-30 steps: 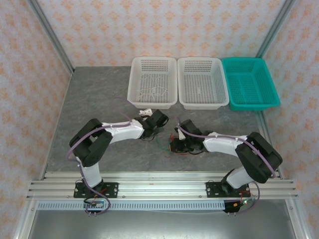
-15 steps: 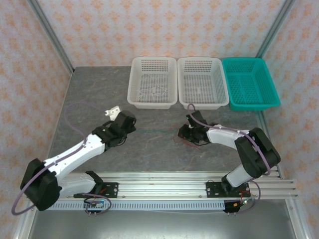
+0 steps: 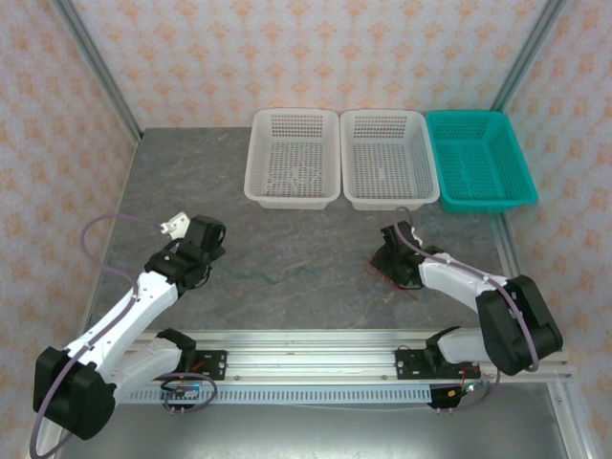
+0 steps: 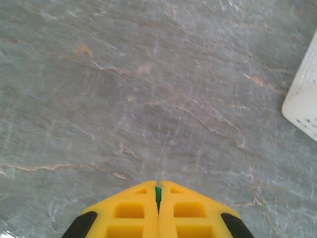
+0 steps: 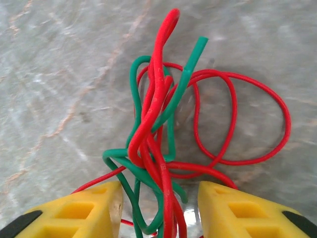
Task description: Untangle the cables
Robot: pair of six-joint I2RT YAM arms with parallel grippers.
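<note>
Top view, from above and behind the arms: a grey stone-patterned table (image 3: 287, 215) with two white baskets (image 3: 294, 158) and a teal basket (image 3: 478, 158) in a row along its far edge. At near left, the left gripper (image 3: 201, 263) is raised well above the table. One thin green cable (image 3: 273, 275) runs from it to the right, laid out in a loose wavy line. At near right, the right gripper (image 3: 387, 263) is over a small clump (image 3: 397, 279) of cables. Whether the green line reaches that clump is too fine to tell.

Left wrist view: the yellow fingers (image 4: 133, 208) are pressed together, pinching a sliver of green cable between their tips. Bare table lies beyond, with a white basket corner at far right.

Right wrist view: the yellow fingers (image 5: 94, 208) stand apart, gripping nothing. Between and beyond them lies the clump: red cables (image 5: 156, 99) and green ones looped through each other.

Judged from this, the task is early: one green cable is drawn out, and the red and green knot is yet to be separated.
</note>
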